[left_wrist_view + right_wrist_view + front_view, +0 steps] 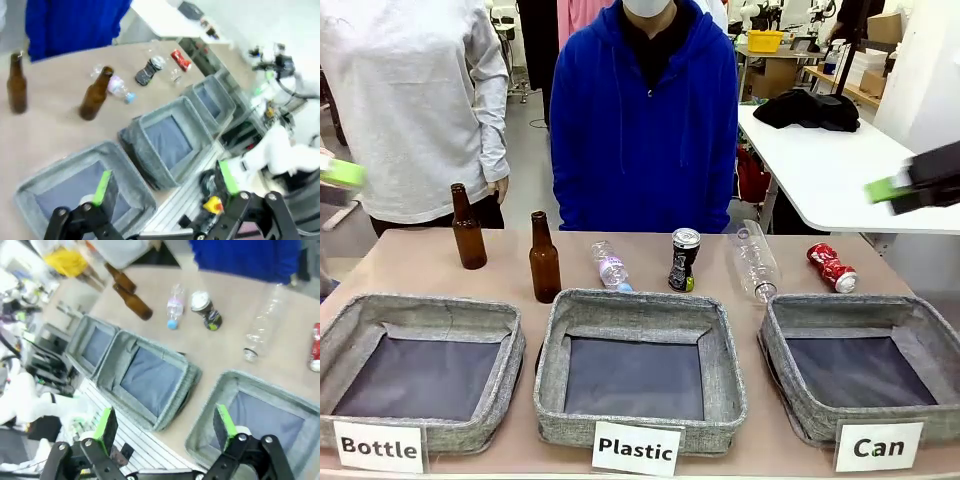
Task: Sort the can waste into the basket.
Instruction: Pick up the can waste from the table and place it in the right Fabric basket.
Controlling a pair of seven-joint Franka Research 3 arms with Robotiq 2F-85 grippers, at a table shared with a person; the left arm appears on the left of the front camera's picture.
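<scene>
R claw (165,426) open, well apart from red can (315,347) & basket (240,381)

Near edge, left to right: three grey baskets, Bottle basket (430,305), Plastic basket (635,303), Can basket (850,305), dark lining showing in each. Behind them in a row: two brown bottles (468,228) upright, small clear bottle (610,266) lying, black can (684,260) upright, large clear bottle (754,260) lying, crushed red can (832,267) lying just behind the Can basket. Person in blue hoodie (645,120) at the far side; left gripper (340,172) and right gripper (892,188) blurred at the picture's edges, above table height.
</scene>
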